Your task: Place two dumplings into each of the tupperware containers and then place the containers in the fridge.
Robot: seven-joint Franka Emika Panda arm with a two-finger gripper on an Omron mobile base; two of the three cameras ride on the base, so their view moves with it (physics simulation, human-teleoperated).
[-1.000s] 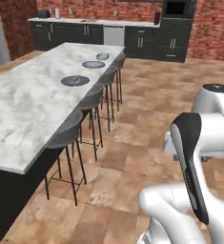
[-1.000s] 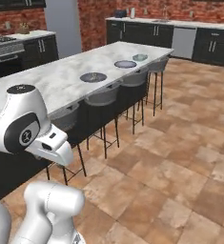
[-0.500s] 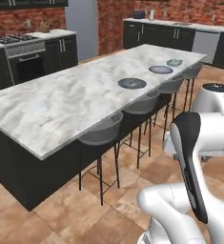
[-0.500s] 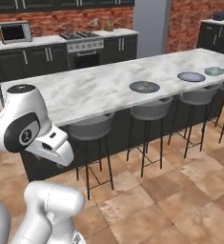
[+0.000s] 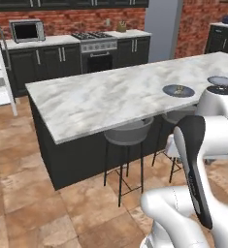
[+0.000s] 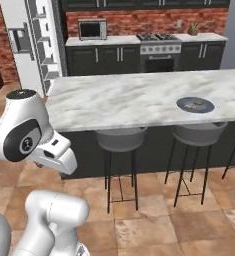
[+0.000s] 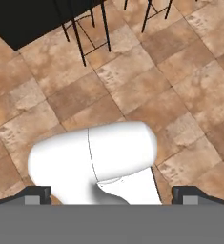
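Marble island counter [image 6: 124, 100] runs across both base views, with dark cabinets below it and grey bar stools [image 6: 121, 140] tucked along its near edge. A round dark plate [image 6: 195, 104] sits near that near edge, toward the right end as the right base view shows it, and small pale lumps on it look like the dumplings [image 6: 193, 103] (too small to count). In the left base view the same plate [image 5: 178, 90] lies toward the counter's right end, with a second shallow dish [image 5: 221, 81] further along the same edge; whether that one is a tupperware container I cannot tell. The fridge [image 6: 26, 42] stands open at the far left of the right base view, its door shelves and dispenser panel showing, just behind the counter's left corner. The gripper [image 7: 111, 196] points down at the brown tiled floor [image 7: 147, 86] in the hand view, its two dark fingertips [image 7: 36, 194] spread wide with nothing between them.
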